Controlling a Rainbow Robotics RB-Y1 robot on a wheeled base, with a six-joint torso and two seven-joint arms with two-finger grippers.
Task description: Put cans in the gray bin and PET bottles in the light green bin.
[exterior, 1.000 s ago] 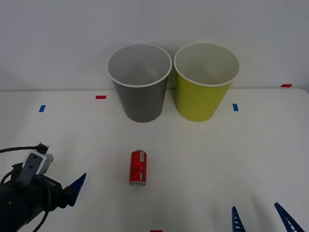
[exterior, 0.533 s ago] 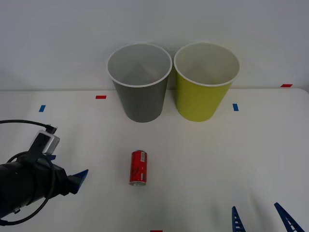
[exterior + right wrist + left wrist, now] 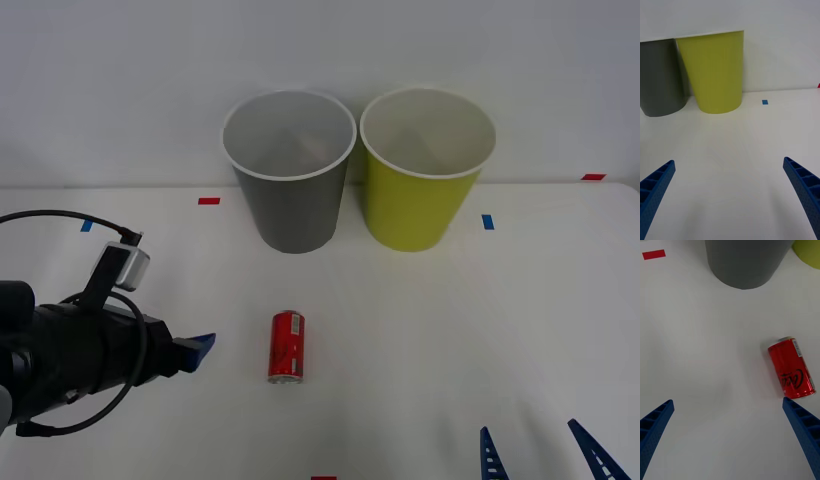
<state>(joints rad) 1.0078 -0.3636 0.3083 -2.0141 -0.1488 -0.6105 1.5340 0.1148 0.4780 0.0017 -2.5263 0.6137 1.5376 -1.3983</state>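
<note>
red can (image 3: 791, 368) on its side, black script label (unreadable), lies just beyond left gripper (image 3: 728, 435), off one spread-wide finger; right gripper (image 3: 730, 195) also wide.

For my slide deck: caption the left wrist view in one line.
Open left gripper hovers over the white table, red can lying on its side near one finger, gray bin beyond.

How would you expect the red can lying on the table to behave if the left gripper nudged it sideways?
The red can lies on its side on the flat table, so a sideways nudge would probably roll it. Its smooth round wall may slip between the open left gripper's fingers. It looks undented, so probably fairly stiff.
</note>
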